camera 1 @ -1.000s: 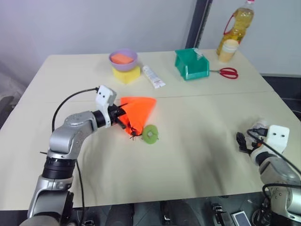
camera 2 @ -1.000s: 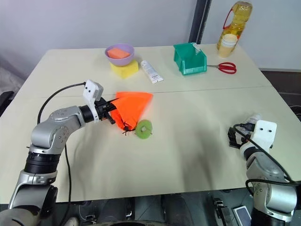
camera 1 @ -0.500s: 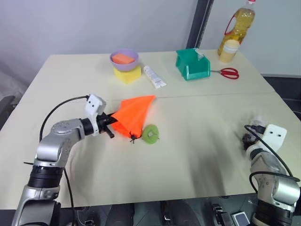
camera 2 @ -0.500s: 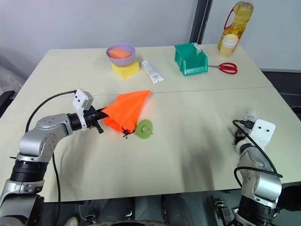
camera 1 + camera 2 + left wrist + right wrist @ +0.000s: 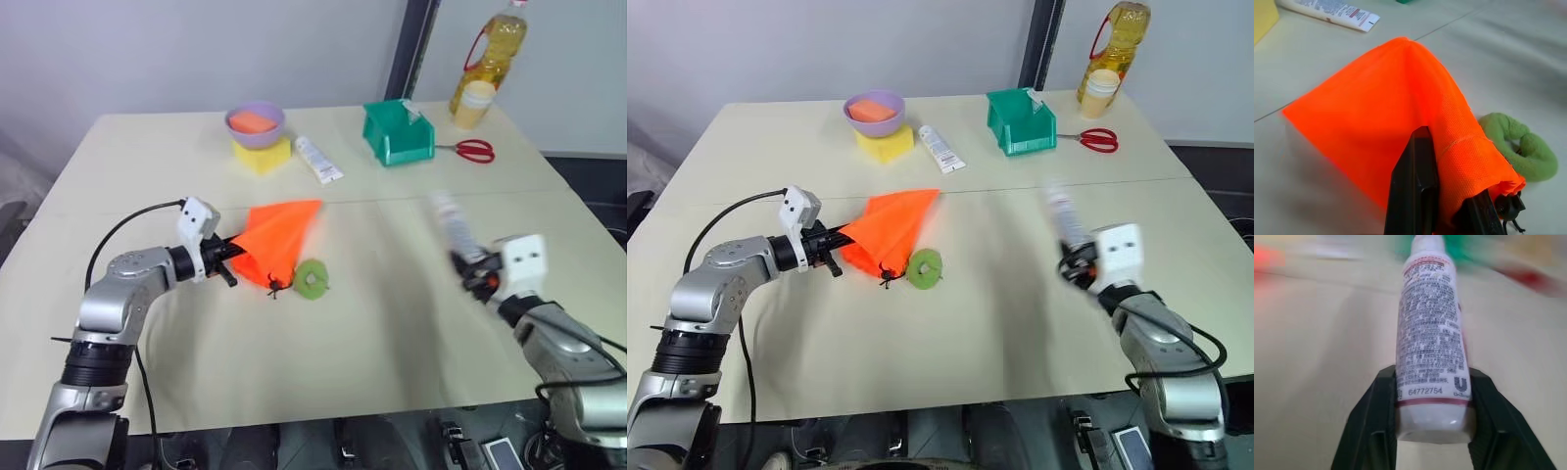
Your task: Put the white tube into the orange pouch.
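- On the beige table, left of centre: the orange pouch, one edge lifted off the surface, pinched between the closed fingers of the left gripper; in the left wrist view the fabric drapes over one black finger.
- Beside the pouch, touching its gathered end: green foam ring, lying flat.
- Right of centre, above the table: the right gripper, fingers clamped on the base end of the white tube; the tube stands tilted, cap end up, well apart from the pouch.
- Far side, left to right: purple bowl on a yellow sponge; flat white squeeze tube; green bin; red scissors; oil bottle.
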